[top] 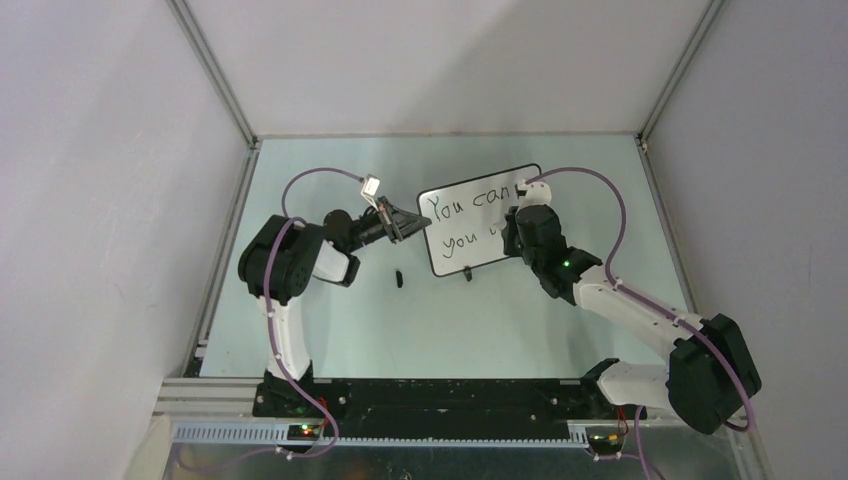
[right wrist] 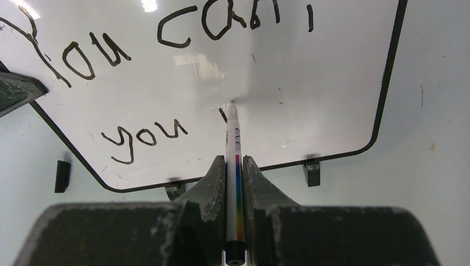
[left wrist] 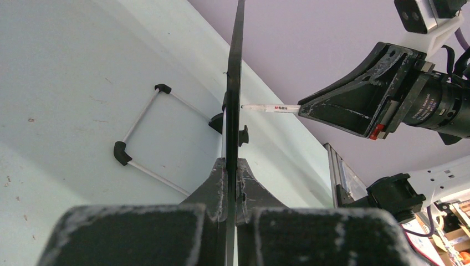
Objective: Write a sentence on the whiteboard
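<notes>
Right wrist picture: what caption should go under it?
The right tool holds a marker against the whiteboard; the sentence reads "You can, you" so far.

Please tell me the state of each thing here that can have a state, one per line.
whiteboard, standing, its left edge clamped by the left gripper
sentence, unfinished: "You can," and "you", then one started stroke
marker, uncapped, tip touching the whiteboard
left gripper, shut on the whiteboard
right gripper, shut on the marker
</notes>
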You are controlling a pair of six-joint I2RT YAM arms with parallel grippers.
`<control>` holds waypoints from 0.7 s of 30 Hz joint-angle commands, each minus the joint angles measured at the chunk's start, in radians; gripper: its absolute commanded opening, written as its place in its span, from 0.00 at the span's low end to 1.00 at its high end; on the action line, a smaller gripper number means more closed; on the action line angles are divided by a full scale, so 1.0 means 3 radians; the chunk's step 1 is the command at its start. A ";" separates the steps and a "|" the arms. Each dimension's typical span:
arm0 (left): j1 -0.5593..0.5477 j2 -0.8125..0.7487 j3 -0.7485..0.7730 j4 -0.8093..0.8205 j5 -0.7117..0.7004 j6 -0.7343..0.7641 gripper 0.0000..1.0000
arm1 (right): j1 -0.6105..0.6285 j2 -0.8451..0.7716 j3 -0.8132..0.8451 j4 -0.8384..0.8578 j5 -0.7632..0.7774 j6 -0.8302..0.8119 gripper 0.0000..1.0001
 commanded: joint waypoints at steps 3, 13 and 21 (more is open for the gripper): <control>-0.0001 -0.0125 0.0090 0.0172 0.0090 -0.0041 0.00 | -0.0009 0.0046 0.0142 -0.0006 0.0073 -0.0001 0.00; -0.0002 -0.0129 0.0085 0.0171 0.0089 -0.0041 0.00 | -0.0011 0.0068 0.0142 -0.0088 0.0095 0.0028 0.00; -0.0001 -0.0126 0.0089 0.0171 0.0088 -0.0047 0.00 | -0.0011 0.0085 0.0142 -0.0122 0.0086 0.0041 0.00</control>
